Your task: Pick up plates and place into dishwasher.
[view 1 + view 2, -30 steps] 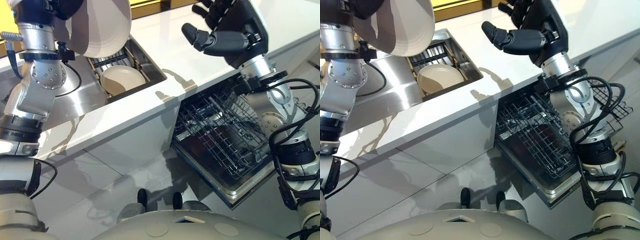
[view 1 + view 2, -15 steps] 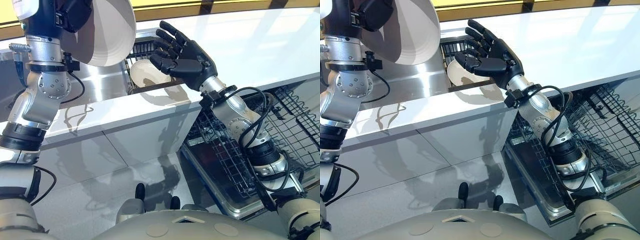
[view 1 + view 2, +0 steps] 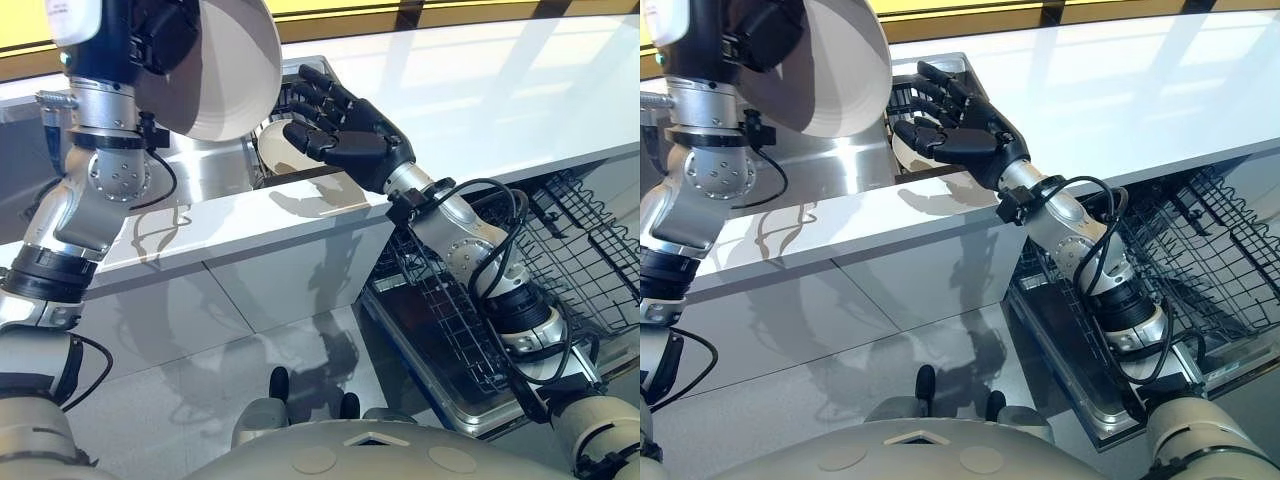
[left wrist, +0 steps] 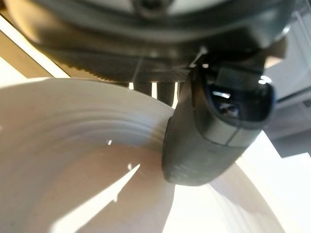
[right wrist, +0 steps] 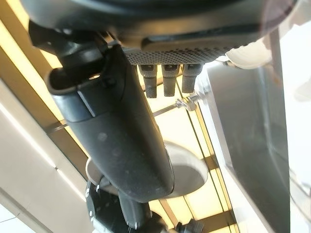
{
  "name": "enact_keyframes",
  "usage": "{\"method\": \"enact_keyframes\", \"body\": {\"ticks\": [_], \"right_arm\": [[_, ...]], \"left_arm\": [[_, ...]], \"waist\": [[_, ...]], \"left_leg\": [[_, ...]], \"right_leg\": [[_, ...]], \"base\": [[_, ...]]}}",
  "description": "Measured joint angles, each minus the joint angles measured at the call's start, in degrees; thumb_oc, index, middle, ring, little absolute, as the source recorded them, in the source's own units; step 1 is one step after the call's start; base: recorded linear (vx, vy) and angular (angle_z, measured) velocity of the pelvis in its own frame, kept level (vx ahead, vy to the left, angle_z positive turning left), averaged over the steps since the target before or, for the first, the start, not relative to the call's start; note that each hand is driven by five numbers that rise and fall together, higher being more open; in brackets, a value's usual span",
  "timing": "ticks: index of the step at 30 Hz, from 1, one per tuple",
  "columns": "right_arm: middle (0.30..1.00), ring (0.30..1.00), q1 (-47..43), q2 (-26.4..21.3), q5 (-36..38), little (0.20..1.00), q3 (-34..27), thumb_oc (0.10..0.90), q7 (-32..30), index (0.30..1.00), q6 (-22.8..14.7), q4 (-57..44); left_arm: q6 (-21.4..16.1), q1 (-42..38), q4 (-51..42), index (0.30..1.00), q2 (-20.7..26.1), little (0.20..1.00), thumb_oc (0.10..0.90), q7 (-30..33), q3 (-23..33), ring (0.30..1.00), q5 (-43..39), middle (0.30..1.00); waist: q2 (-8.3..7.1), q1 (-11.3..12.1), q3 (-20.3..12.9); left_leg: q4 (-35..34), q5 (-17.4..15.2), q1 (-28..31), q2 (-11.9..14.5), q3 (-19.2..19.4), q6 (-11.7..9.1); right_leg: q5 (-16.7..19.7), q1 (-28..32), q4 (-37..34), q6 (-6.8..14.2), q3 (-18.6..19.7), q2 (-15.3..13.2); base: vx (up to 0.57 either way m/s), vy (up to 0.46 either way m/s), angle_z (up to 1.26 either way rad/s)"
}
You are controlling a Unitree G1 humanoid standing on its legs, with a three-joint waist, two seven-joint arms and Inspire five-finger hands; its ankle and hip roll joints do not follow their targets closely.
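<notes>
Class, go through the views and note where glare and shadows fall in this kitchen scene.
Left eye view: glare streaks the glossy white countertop, and the open right hand throws a shadow onto its front edge. Left wrist view: a sunlit wedge crosses the large white plate, shaded beside the left hand thumb. Right wrist view: the small cream plate lies partly in shadow.

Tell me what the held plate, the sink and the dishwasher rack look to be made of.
The plate in the left hand is probably glazed ceramic: cream, smooth, with a soft sheen and concentric rings, though melamine is possible. The sink looks like brushed stainless steel, going by its grey, streaky reflections. The dishwasher rack is a thin metal wire grid, seemingly grey-coated.
</notes>
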Motion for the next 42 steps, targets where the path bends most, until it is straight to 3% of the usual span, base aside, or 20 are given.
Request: {"method": "enact_keyframes", "body": {"ticks": [10, 19, 21, 22, 24, 26, 27, 34, 38, 39, 40, 42], "right_arm": [[0.900, 0.900, -1.1, 2.5, 1.3, 0.900, 2.6, 0.800, 0.0, 0.900, 0.5, 0.0], [0.900, 0.900, -1.9, 2.9, 1.2, 0.900, 2.6, 0.800, -1.9, 0.900, 0.5, 0.0], [0.556, 0.556, -1.9, 3.0, 1.0, 0.499, 2.7, 0.399, -2.9, 0.556, 0.1, 0.0], [0.498, 0.498, -2.0, 3.3, 0.9, 0.431, 2.7, 0.331, -3.7, 0.498, -0.3, 0.0], [0.524, 0.524, -2.0, 4.0, 0.6, 0.461, 2.7, 0.361, -5.2, 0.524, -1.6, 0.0], [0.446, 0.446, -2.0, 4.5, -1.7, 0.370, 2.7, 0.270, -6.7, 0.446, -3.3, 0.0], [0.300, 0.300, -2.0, 4.5, -3.4, 0.200, 2.7, 0.100, -8.1, 0.300, -4.0, 0.1], [0.300, 0.300, -2.0, 4.1, -7.4, 0.200, 2.2, 0.100, -11.5, 0.300, -5.5, 0.4], [0.300, 0.300, -1.7, 3.7, -9.1, 0.200, 2.3, 0.100, -11.5, 0.300, -5.5, 0.4], [0.300, 0.300, -1.5, 3.6, -9.4, 0.200, 2.4, 0.100, -11.4, 0.300, -5.5, 0.4], [0.300, 0.300, -1.3, 3.4, -9.8, 0.200, 2.4, 0.100, -11.4, 0.300, -5.5, 0.4], [0.300, 0.300, -0.9, 2.4, -10.4, 0.200, 2.4, 0.100, -11.4, 0.300, -5.5, 0.6]], "left_arm": [[0.6, -1.3, 0.0, 0.300, -2.4, 0.200, 0.100, 0.0, -3.7, 0.300, 0.8, 0.300], [0.5, -1.4, 0.0, 0.300, -4.5, 0.200, 0.100, -0.2, -3.7, 0.300, 0.8, 0.300], [0.4, -1.4, 0.0, 0.300, -5.6, 0.200, 0.100, -0.7, -3.8, 0.300, 0.5, 0.300], [0.4, -1.4, -0.1, 0.300, -6.3, 0.200, 0.100, -1.4, -3.8, 0.300, 0.2, 0.300], [0.4, -1.4, -0.1, 0.300, -7.3, 0.200, 0.100, -2.5, -4.0, 0.300, -0.7, 0.300], [0.5, -1.4, -0.1, 0.300, -8.6, 0.200, 0.100, -3.5, -4.1, 0.300, -2.0, 0.300], [0.5, -1.4, -0.4, 0.300, -9.6, 0.200, 0.100, -4.0, -4.1, 0.300, -2.8, 0.300], [-0.5, -0.2, -4.4, 0.300, -10.8, 0.200, 0.100, -7.3, -3.9, 0.300, -4.3, 0.300], [-0.5, 0.6, -4.4, 0.300, -11.7, 0.200, 0.100, -11.5, -2.9, 0.300, -10.7, 0.300], [-0.3, 1.2, -4.4, 0.453, -12.3, 0.378, 0.278, -12.7, -2.3, 0.453, -12.9, 0.453], [0.0, 1.4, -4.4, 0.507, -12.6, 0.442, 0.342, -13.8, -2.1, 0.507, -14.7, 0.507], [0.4, 1.7, -4.4, 0.524, -12.8, 0.461, 0.361, -15.5, -2.1, 0.524, -18.0, 0.524]], "waist": [[0.03, -0.4, 0.0], [0.06, -0.8, 0.0], [0.10, -0.7, 0.0], [0.10, -0.7, 0.0], [0.13, -0.7, 0.0], [0.15, -0.7, 0.0], [0.16, -0.6, 0.0], [0.35, -0.3, 0.0], [0.60, -0.4, 0.2], [0.82, -0.4, 0.2], [0.94, -0.5, 0.2], [1.05, -0.6, 0.3]], "left_leg": [[0.0, 0.0, 0.2, 0.0, 0.3, 0.0], [0.0, 0.0, 0.4, 0.0, 0.6, 0.0], [0.0, 0.0, 0.5, 0.0, 0.6, 0.0], [0.0, 0.0, 0.5, 0.0, 0.6, 0.0], [0.0, 0.0, 0.5, 0.0, 0.6, 0.0], [0.0, 0.0, 0.5, 0.0, 0.6, 0.0], [0.0, 0.0, 0.5, 0.0, 0.6, 0.0], [0.0, 0.0, 0.8, 0.0, 1.1, 0.0], [0.0, -0.1, 1.3, 0.1, 1.2, -0.1], [0.0, -0.3, 1.4, 0.1, 1.2, -0.1], [0.0, -0.3, 1.4, 0.1, 1.2, 0.0], [0.0, -0.3, 1.5, 0.1, 1.3, 0.0]], "right_leg": [[0.0, 0.1, 0.0, 0.0, 0.3, 0.0], [0.0, 0.2, 0.0, 0.0, 0.6, 0.1], [0.0, 0.3, 0.0, 0.0, 0.6, 0.1], [0.0, 0.3, 0.0, 0.0, 0.6, 0.1], [0.0, 0.3, 0.0, 0.0, 0.6, 0.1], [0.0, 0.3, 0.0, 0.0, 0.6, 0.1], [0.0, 0.3, 0.0, 0.0, 0.6, 0.1], [0.0, 0.3, 0.0, 0.0, 1.2, 0.0], [0.0, 0.7, 0.0, 0.0, 1.3, 0.1], [0.0, 0.8, 0.0, 0.0, 1.4, 0.1], [0.0, 0.8, 0.0, 0.0, 1.4, 0.1], [0.0, 0.8, 0.0, 0.0, 1.4, 0.0]], "base": [[0.00, 0.001, 0.00], [0.00, 0.000, 0.00], [0.00, 0.000, 0.00], [0.00, 0.000, 0.00], [0.00, 0.000, 0.00], [0.00, 0.000, 0.00], [0.00, 0.000, 0.00], [0.00, -0.004, -0.04], [0.00, 0.000, 0.00], [0.00, 0.000, 0.00], [0.00, 0.000, 0.00], [0.00, 0.000, 0.00]]}}
